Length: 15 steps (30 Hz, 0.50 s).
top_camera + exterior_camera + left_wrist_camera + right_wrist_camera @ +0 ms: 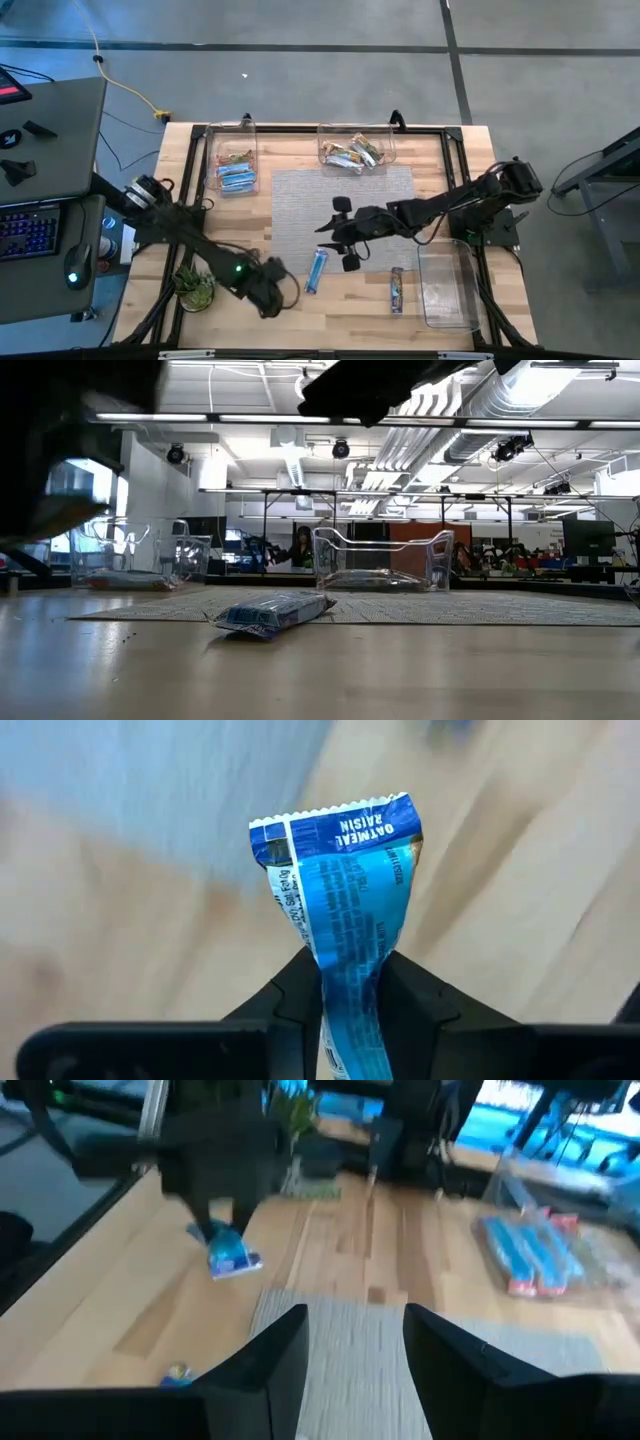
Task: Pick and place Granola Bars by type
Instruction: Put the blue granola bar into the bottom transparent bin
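Two clear bins line the table's far edge, one with blue bars, one with mixed wrappers; a third sits by the right edge. My left gripper near the front edge is clamped on a blue granola bar, its printed end sticking out past my fingers. My right gripper hangs over the grey mat, fingers spread and holding nothing. Another blue bar lies between my arms, and one bar beside the right bin. Bare wood runs along the front; a plant sits at front-left.
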Each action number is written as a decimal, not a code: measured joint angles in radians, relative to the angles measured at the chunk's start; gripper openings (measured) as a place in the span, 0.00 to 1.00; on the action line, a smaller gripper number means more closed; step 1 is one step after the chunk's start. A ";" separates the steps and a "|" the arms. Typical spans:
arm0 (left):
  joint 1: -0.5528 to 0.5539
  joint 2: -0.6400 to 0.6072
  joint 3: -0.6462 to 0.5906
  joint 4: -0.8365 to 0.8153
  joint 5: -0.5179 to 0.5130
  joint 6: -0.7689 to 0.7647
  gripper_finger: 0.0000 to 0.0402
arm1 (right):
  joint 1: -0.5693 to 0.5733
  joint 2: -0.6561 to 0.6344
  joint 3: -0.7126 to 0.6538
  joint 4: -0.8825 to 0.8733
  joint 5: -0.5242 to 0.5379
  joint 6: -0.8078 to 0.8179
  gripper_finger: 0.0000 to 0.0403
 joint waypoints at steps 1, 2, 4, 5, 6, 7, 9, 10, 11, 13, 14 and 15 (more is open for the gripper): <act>0.016 -0.001 0.026 -0.012 -0.051 0.068 0.18 | 0.011 -0.007 -0.001 -0.021 0.009 0.007 0.37; 0.032 -0.002 0.047 -0.024 -0.097 0.134 0.18 | 0.023 -0.019 -0.001 -0.036 0.027 0.016 0.37; 0.067 -0.002 0.088 -0.049 -0.196 0.263 0.18 | 0.056 -0.060 -0.001 -0.097 0.107 0.043 0.37; 0.084 -0.002 0.101 -0.045 -0.239 0.322 0.18 | 0.073 -0.082 -0.001 -0.128 0.157 0.060 0.37; 0.102 -0.002 0.114 -0.036 -0.278 0.380 0.18 | 0.089 -0.103 0.000 -0.160 0.201 0.085 0.37; 0.120 -0.002 0.122 -0.032 -0.308 0.431 0.18 | 0.104 -0.122 0.000 -0.194 0.241 0.123 0.37; 0.159 -0.003 0.127 0.015 -0.355 0.519 0.18 | 0.133 -0.148 0.000 -0.236 0.303 0.243 0.37; 0.179 -0.003 0.127 0.051 -0.377 0.563 0.18 | 0.146 -0.158 0.000 -0.247 0.326 0.313 0.37; 0.200 -0.003 0.127 0.087 -0.401 0.602 0.18 | 0.159 -0.169 0.000 -0.265 0.346 0.381 0.37; 0.240 -0.003 0.123 0.177 -0.436 0.669 0.18 | 0.187 -0.184 0.000 -0.303 0.391 0.491 0.37; 0.260 -0.003 0.119 0.222 -0.440 0.702 0.18 | 0.200 -0.185 0.000 -0.327 0.424 0.532 0.37; 0.278 -0.003 0.115 0.272 -0.439 0.733 0.18 | 0.211 -0.185 0.000 -0.358 0.465 0.572 0.37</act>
